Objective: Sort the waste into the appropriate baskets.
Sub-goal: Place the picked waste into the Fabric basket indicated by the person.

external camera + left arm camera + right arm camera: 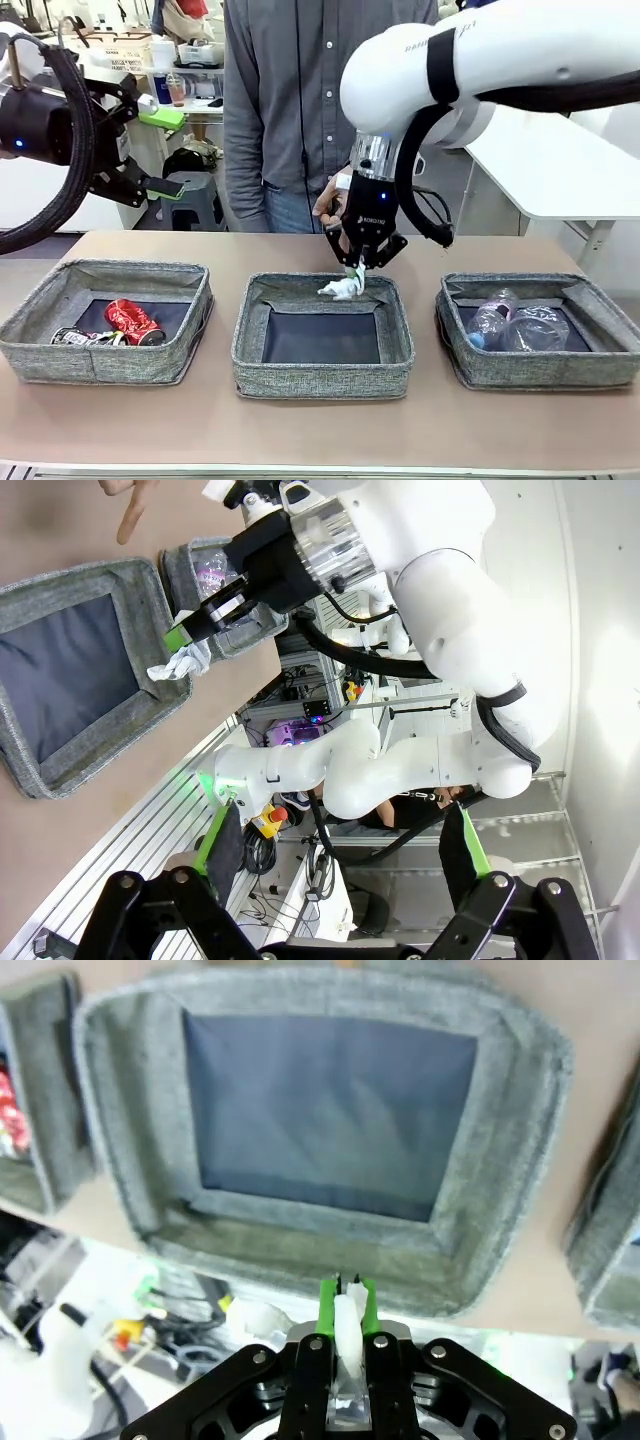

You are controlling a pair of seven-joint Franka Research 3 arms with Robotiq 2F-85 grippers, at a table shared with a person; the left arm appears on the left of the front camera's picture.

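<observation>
- Left basket (60,345): crushed red can (132,321), dark can (80,337).
- Middle basket (250,350): bare bottom; right gripper (360,266) pinches white wrapper (342,289) over its far rim.
- Right basket (610,355): clear plastic bottle (490,320), cup (540,328).
- Left gripper (335,865): fingers wide, holding nothing.

Both arms are glossy white with rounded, bulbous links and black bands at the joints. The right arm (500,60) carries faint grey lettering on its upper link, a ribbed silver collar above a black wrist lit by a small blue lamp, and looping black cables. The left arm (45,125) ends in black housing wrapped in thick black corrugated hose. Jaws are black, angular linkages with bright green pads. The person (300,100) wears a grey button-up shirt and blue jeans.
</observation>
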